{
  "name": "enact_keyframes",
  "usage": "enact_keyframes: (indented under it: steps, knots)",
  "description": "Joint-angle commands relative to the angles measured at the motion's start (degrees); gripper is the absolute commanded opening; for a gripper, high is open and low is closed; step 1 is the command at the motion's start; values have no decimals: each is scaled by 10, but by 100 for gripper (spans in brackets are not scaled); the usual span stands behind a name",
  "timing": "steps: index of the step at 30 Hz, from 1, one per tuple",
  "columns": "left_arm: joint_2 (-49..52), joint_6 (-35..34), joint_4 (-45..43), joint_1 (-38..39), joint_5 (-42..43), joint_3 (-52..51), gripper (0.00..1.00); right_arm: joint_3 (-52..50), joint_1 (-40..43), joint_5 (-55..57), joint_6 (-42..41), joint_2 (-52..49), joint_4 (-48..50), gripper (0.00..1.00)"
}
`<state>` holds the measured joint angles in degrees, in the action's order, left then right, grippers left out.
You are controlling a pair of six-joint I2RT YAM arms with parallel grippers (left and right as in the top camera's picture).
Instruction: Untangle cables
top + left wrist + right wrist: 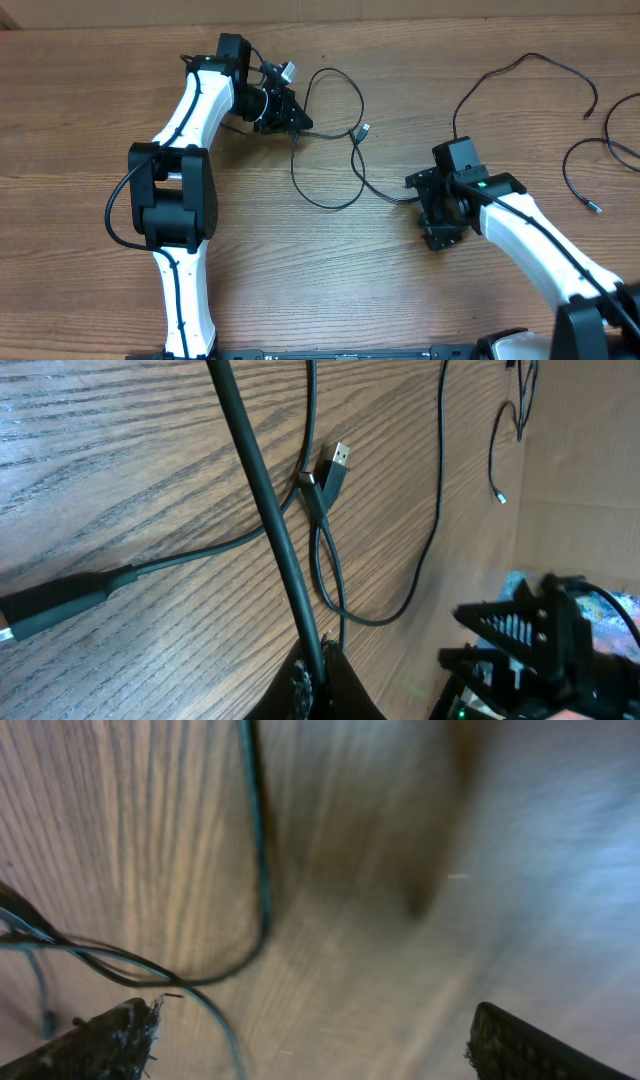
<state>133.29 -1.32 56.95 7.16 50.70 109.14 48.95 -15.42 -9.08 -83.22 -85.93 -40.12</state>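
Left gripper (320, 675) has its jaws pressed together on a thin black cord, call it the pinched cable (262, 500). It runs dead straight and taut from the pinch up past the top edge of the wrist view, raised off the wood and a bit soft in focus. Under it, slack cords lie in loose loops on the table (300, 280), which is brown wood with a heavy streaky grain. One of them ends in a USB plug (338, 460), a rectangular silver tip on a matte black body, lying flat right beside a crossing cord. Another ends in a chunky moulded plug housing (60, 600) at the left edge. From overhead that looped cable (335, 205) makes a rough oval between the two arms. Right gripper (315, 1045) is spread wide with nothing in it, and its ribbed black fingers (100, 1045) sit at the bottom corners of a pretty blurry wrist view. A curved cord (260, 870) lies on the wood ahead of it. Further right, a long wavy cable (530, 57) snakes toward the far edge. A third cable (568, 175) curves near the right edge and ends in a small silver tip (596, 209), well apart from both grippers.
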Motion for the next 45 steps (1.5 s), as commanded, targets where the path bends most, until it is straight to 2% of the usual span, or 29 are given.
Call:
enact_keyframes:
  steps: [1, 9, 20, 24, 27, 29, 33, 38, 45]
  knots:
    - [-14, 1, -3, 5, -3, 13, 4, -2, 1, -37, -49, -32, 41, 95]
    - [-14, 1, -7, 5, -29, 13, 4, -2, 1, -32, -96, -54, 73, 91]
    - [-14, 1, -7, 5, -29, 13, 4, -2, 1, -27, -100, -109, 88, 87]
    - [-14, 0, -7, 5, -29, 13, 4, -2, 1, -37, -100, -123, 99, 68]
    - [-14, 0, -6, 5, -29, 13, 4, -2, 1, -37, -100, -124, 105, 44]
    - [-14, 0, -4, 5, -28, 13, 4, -2, 1, -37, -100, -124, 105, 34]
    - [-14, 0, -2, 5, -29, 13, 4, -2, 1, -40, -100, -124, 105, 6]
    - [-14, 0, -2, 5, -28, 13, 4, -2, 1, -44, -83, -123, 114, 4]
    - [-14, 0, 3, 5, -29, 13, 4, 37, 21, -85, 49, -123, 177, 4]
